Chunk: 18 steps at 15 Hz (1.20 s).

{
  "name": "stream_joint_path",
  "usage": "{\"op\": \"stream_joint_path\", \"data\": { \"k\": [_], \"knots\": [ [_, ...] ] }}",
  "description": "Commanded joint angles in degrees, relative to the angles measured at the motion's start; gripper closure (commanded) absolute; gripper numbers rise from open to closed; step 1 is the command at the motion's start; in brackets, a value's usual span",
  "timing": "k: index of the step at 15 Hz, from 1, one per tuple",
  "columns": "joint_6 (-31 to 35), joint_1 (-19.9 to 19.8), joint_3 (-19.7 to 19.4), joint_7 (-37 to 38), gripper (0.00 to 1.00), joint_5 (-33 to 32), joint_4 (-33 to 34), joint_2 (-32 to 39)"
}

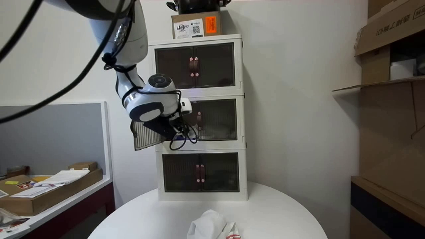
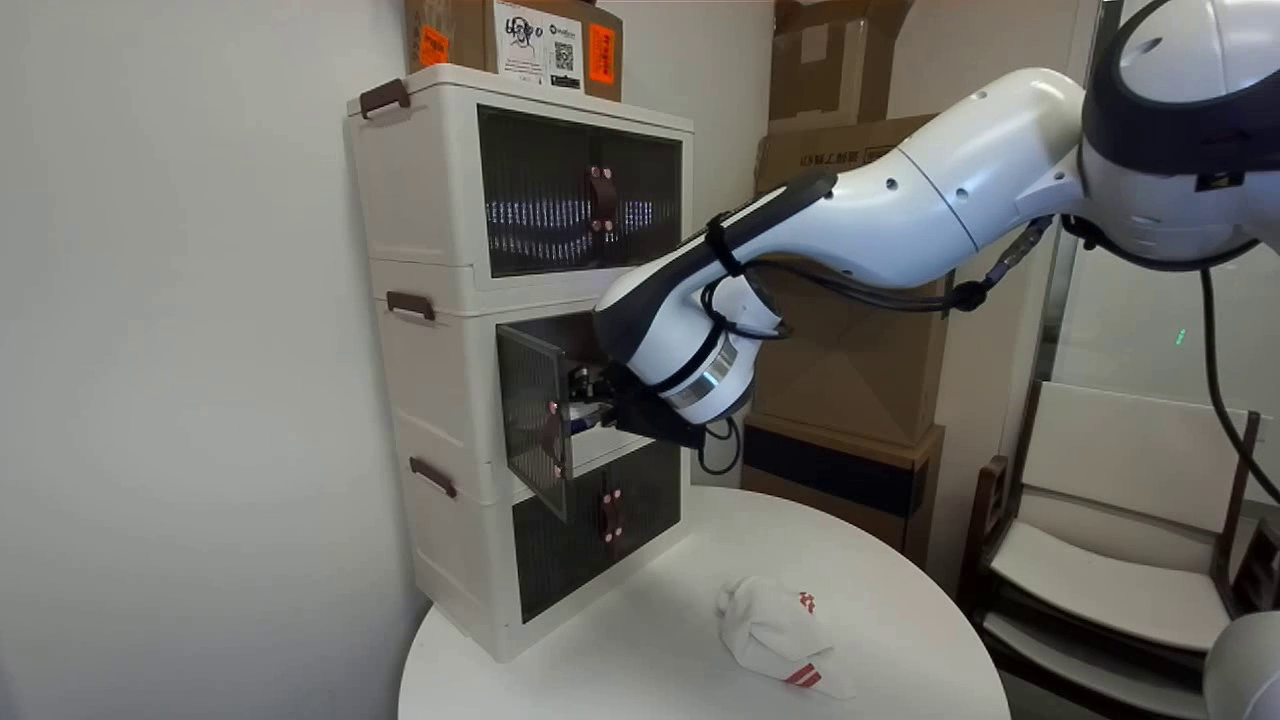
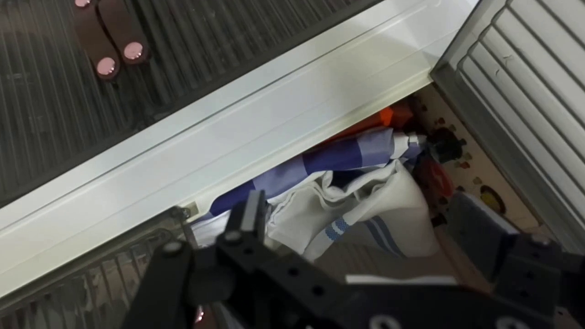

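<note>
Storage cabinet [image 1: 217, 145]: white, three tiers, dark ribbed doors; top and bottom tiers shut. Middle tier half open, one swung-out door [image 2: 530, 405] pointing outward from the frame.

Middle-tier contents, clock directions as in the wrist view: crumpled white cloth with blue stripes [image 3: 361, 214], near the sill [image 3: 256, 139], its banded fold running from 7 to 1 o'clock; blue-violet bundle [image 3: 320, 160], at 11 o'clock from that cloth, long axis 8 to 2 o'clock, white-tipped end toward 2; red-orange item [image 3: 386, 117], at 12 to 1 o'clock, partly hidden beside the bundle.

Gripper [image 3: 358, 203]: at the tier's opening, fingers [image 3: 475, 227] spread wide, grasping nothing; striped cloth visible between them, contact not determinable.

White cloth with red marks [image 1: 207, 225]: on the round table [image 1: 159, 219], 6 o'clock from the cabinet; cut off by the lower edge in an exterior view.

Cardboard box [image 1: 196, 26]: on the cabinet top, 12 o'clock; black pot [image 1: 198, 6] above it, cut off.

Unidentified: dark clump [image 3: 447, 144], 2 o'clock from the striped cloth; pale strip [image 3: 402, 278], 5 o'clock, largely hidden by the gripper.
</note>
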Motion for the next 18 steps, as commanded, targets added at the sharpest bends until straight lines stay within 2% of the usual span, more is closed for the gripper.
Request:
{"op": "stream_joint_path", "data": {
  "k": [1,2,3,4,5,6,7,9,10,11,12,13,15,16,18],
  "knots": [
    [1.8,4.9,-3.4,0.0,0.00,-0.7,5.7,-4.5],
    [1.6,5.6,-4.0,-0.1,0.00,-0.8,6.7,-5.3],
    [2.2,1.8,-2.0,8.3,0.00,-11.5,4.5,-6.2],
    [1.9,2.0,-2.5,9.5,0.00,-14.0,5.1,-6.7],
    [1.2,5.2,-4.3,4.8,0.00,-8.9,7.8,-7.1],
    [1.1,5.4,-4.7,6.2,0.00,-10.2,8.1,-7.6],
    [1.4,2.3,-3.3,12.4,0.00,-17.8,6.4,-8.0],
    [0.8,2.8,-4.0,14.3,0.00,-21.3,7.6,-8.9],
    [0.4,6.2,-6.1,11.3,0.00,-17.5,10.0,-9.2],
    [0.6,3.1,-4.5,15.8,0.00,-23.3,8.2,-9.4],
    [0.5,2.5,-4.2,15.8,0.00,-24.2,8.2,-9.7],
    [0.2,2.4,-4.2,16.5,0.00,-25.3,8.5,-9.9],
    [-0.2,4.6,-6.1,17.7,0.00,-26.6,10.2,-10.4],
    [-0.1,2.5,-4.5,17.7,0.00,-27.7,9.2,-10.7],
    [-0.4,3.0,-5.0,18.1,0.00,-28.6,9.8,-10.9]
  ]
}}
